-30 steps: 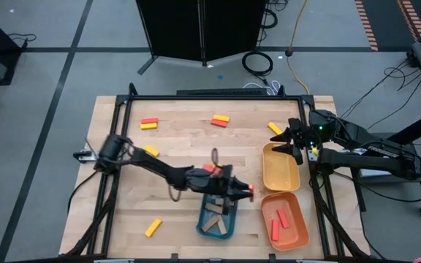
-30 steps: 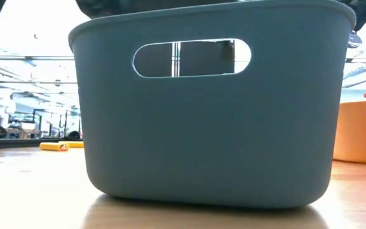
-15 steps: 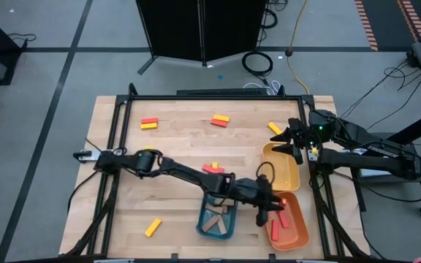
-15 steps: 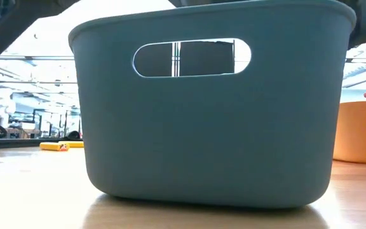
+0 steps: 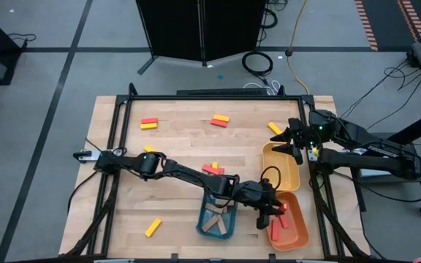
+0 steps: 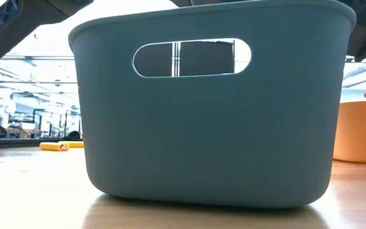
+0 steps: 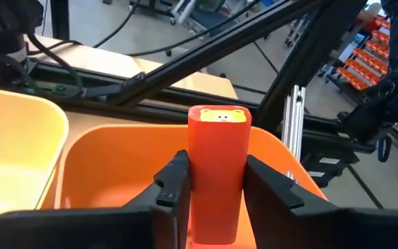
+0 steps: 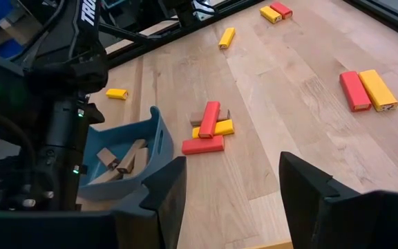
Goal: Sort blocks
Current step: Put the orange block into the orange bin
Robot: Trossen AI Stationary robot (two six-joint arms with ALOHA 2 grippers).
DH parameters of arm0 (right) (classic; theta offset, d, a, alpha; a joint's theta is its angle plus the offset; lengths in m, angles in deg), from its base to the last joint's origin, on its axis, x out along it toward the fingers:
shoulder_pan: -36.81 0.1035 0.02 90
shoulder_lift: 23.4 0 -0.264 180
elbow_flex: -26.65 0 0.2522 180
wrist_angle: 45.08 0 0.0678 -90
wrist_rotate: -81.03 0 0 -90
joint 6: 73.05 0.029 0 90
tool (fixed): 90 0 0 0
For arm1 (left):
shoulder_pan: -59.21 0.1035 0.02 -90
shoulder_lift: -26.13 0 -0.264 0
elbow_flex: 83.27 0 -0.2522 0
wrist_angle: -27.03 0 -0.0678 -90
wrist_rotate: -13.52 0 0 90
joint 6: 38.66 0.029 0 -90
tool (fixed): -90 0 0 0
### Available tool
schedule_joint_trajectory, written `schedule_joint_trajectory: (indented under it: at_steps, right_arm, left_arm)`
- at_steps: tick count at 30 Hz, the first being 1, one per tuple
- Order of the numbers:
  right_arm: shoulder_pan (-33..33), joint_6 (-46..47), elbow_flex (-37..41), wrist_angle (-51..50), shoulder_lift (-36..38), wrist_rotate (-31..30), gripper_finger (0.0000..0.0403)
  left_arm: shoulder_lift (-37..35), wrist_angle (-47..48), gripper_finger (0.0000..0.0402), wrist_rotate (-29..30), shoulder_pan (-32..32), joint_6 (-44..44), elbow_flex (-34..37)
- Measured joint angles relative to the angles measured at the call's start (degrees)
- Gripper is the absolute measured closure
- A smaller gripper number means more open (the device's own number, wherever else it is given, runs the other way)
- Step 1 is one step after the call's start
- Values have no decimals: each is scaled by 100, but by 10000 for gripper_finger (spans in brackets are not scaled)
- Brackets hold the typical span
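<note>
The left arm is stretched low across the table toward 4 o'clock, and its gripper is held over the orange tray. A red block is clamped upright between its fingers. The right gripper is parked at 2 o'clock beside the yellow tray, fingers spread with nothing between them. The blue tray, with tan blocks inside, is passed over by the left arm; a red-and-yellow pile lies just beside it.
</note>
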Motion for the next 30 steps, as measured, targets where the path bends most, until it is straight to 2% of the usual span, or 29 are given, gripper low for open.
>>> schedule_joint_trajectory:
  at_steps: [9,14,17,20,22,28,30]
  right_arm:
    - [1,13,0,-2,-1,0,245]
    - [2,14,0,-2,0,2,245]
    - [2,15,0,-9,0,2,245]
    - [0,15,0,-44,0,2,245]
    - [2,15,0,-114,0,4,245]
    - [0,-9,0,-422,-1,4,245]
    - [2,-9,0,-457,-2,4,245]
  left_arm:
    - [0,-2,221,1,19,6,0]
    - [-13,33,208,-143,28,348,0]
    - [-205,509,207,-104,26,718,2]
    - [-622,1599,207,198,25,1125,0]
    - [-953,2673,207,626,-3,1390,-7]
    - [-1872,6546,208,3253,-116,1725,-7]
    - [-2140,7735,208,3692,17,1432,-8]
